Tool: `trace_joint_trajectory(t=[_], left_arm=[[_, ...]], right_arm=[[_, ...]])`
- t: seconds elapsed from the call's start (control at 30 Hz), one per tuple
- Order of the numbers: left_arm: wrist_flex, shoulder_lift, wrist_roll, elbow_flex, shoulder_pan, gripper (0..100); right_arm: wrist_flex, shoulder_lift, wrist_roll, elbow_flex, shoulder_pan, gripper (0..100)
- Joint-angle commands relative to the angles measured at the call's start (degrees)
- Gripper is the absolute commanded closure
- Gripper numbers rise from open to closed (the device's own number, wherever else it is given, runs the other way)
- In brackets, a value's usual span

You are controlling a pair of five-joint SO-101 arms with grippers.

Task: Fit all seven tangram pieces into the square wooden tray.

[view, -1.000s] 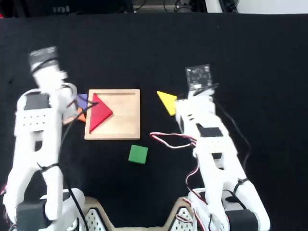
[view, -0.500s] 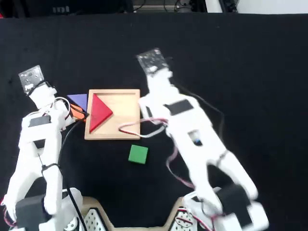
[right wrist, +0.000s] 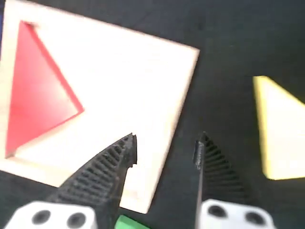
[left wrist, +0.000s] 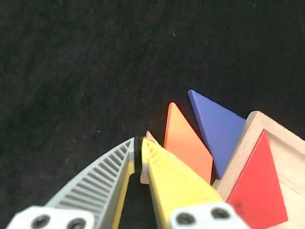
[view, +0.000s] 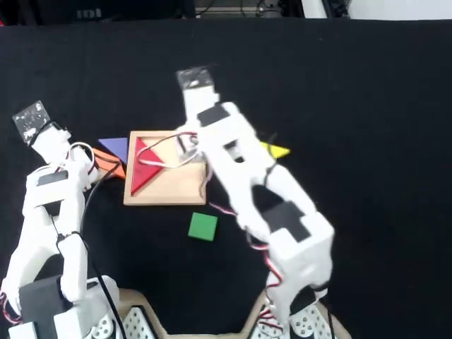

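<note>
The red triangle [view: 145, 167] is seated in the square wooden tray [view: 176, 186] on the black bench [view: 353, 106]. The right pincer [right wrist: 167, 139] is spread open over the tray's edge. The left pincer [left wrist: 139, 143] is clenched beside the orange flat piece [left wrist: 186, 143], outside the tray.

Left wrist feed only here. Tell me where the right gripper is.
Observer: The right gripper hangs open above the tray's right edge.
Operator: List the pieces I can't see.
Observer: A green square lies on the cloth, on the tray's near side.
Operator: Go on.
Observer: A yellow triangle lies on the cloth to the right of the tray.
</note>
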Motion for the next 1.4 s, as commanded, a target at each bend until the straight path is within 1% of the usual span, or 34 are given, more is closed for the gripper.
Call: trace_joint_trajectory(t=[0.0, 0.17, 0.4, 0.53, 0.67, 0.8, 0.9, 0.97, 1.13, 1.37], left_arm=[[-1.0, -0.3, 0.5, -1.0, 0.0, 95], [-1.0, -0.3, 0.5, -1.0, 0.1, 95], [-1.0, -0.2, 0.5, -1.0, 0.1, 95], [-1.0, -0.2, 0.5, -1.0, 0.1, 95], [-1.0, -0.2, 0.5, -1.0, 0.1, 95], [-1.0, 0.0, 0.5, -1.0, 0.7, 95], [-1.0, 0.1, -0.3, -1.0, 1.0, 95], [-1.0, 0.1, -1.1, -1.0, 1.0, 95], [-1.0, 0.1, -1.1, -1.0, 1.0, 95], [-1.0, 0.1, -1.1, -1.0, 1.0, 95]], right_arm=[[1.3, 3.4, -2.5, -5.5, -1.0, 78.7], [1.4, 8.8, -3.5, -8.9, 1.2, 81.7], [1.5, 10.0, -3.4, -9.4, 3.1, 84.1], [3.3, 10.1, -3.3, -9.0, 5.5, 88.1], [5.3, 10.1, -3.2, -9.0, 9.3, 88.5], [5.7, 9.8, 2.7, -9.4, 12.7, 89.3], [5.8, 9.7, 9.2, -9.5, 13.7, 94.0], [5.9, 9.7, 11.9, -9.2, 13.8, 95.3], [6.4, 9.7, 12.3, -9.2, 14.0, 94.6], [7.1, 9.6, 12.0, -9.5, 16.4, 85.8]])
